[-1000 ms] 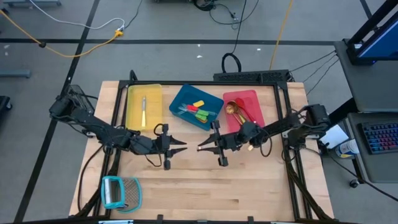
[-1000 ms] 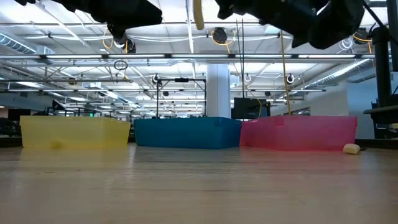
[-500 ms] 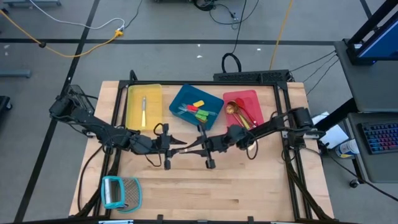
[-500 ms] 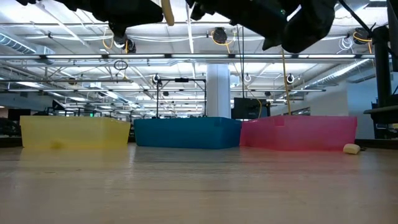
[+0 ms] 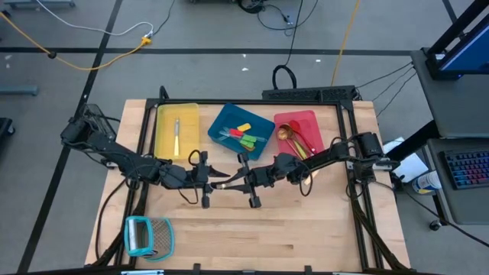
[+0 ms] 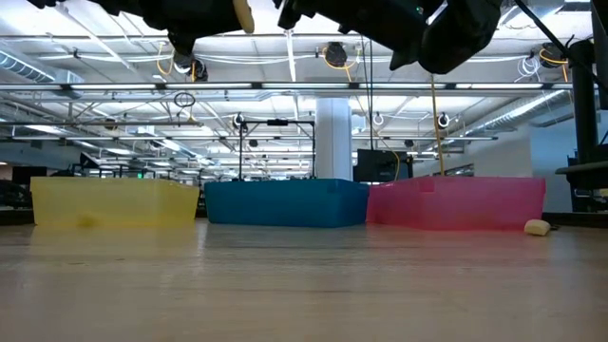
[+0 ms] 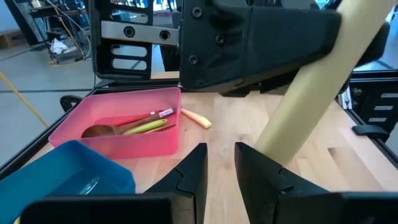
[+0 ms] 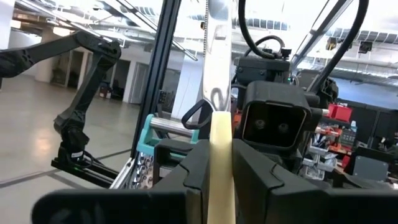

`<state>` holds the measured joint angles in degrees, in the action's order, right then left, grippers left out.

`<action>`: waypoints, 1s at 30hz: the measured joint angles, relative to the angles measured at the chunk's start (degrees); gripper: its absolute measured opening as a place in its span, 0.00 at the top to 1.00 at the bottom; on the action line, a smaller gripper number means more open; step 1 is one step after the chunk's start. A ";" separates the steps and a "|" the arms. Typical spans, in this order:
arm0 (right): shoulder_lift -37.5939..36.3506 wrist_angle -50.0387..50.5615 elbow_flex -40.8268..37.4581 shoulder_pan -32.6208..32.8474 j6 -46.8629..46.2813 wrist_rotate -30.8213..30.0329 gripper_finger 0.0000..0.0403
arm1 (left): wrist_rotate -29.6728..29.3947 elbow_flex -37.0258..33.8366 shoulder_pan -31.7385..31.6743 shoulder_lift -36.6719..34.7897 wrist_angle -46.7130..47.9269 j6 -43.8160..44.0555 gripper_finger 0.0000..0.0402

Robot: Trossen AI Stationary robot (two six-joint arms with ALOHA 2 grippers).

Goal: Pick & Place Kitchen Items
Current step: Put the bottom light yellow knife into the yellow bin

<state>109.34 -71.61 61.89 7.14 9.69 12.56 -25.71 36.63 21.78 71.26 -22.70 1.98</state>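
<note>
- Lying flat at the table's near left corner: teal-framed grater (image 5: 147, 235).
- Holding one slim cream-handled utensil: yellow tray (image 5: 163, 114), far left on the table.
- Hovering above the table's middle, pointing right: left gripper (image 5: 219, 184), fingers (image 7: 186, 177) parted by a narrow gap, grasping nothing, as far as the left wrist view shows.
- Reaching almost to the left gripper's tips: cream-handled knife (image 8: 221, 152), handle end passing just beside those fingers in the left wrist view.
- Clamping that knife by its handle, blade rising past the fingertips: right gripper (image 5: 233, 183), pointing left, nose to nose with the left one.
- Sitting behind both grippers: blue tray (image 5: 221, 122) with green and yellow tools.
- Holding spoons: red tray (image 5: 317, 126), far right.
- Lying on bare wood beside the red tray: small cream piece (image 6: 537, 226), hard to identify.
</note>
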 joint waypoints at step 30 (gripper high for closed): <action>-0.26 8.08 0.00 -0.37 -1.47 -0.54 0.89 | -0.35 -0.01 1.18 0.02 3.00 1.39 0.78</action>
<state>109.08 -63.53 61.89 6.76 8.23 12.02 -26.06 36.62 22.96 71.29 -19.70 3.37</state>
